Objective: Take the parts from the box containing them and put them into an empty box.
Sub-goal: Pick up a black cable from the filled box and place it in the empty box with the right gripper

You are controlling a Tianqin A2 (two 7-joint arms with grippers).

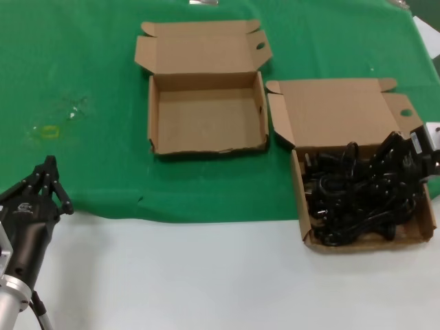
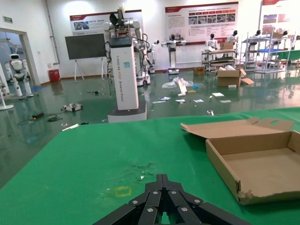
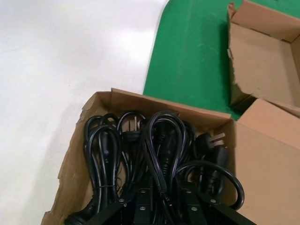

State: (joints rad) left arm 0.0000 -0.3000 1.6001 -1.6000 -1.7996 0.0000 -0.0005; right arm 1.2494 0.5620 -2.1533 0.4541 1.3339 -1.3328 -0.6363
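Raised beside the empty brown cardboard box [image 1: 206,113], left gripper [image 1: 49,180] sits pinched closed, while right gripper [image 1: 410,159], fingers half-buried, grip unreadable, digs into tangled black power cords [image 1: 357,192] filling the neighbouring cardboard box [image 1: 306,227].

Very little can be read. In the left wrist view, a white robot column [image 2: 126,75] at about 11 o'clock carries vertical red lettering, too small to make out. Wall posters [image 2: 200,18] at 1 o'clock bear illegible print. The left end effector [image 1: 47,180] shows a small white logo, unreadable.
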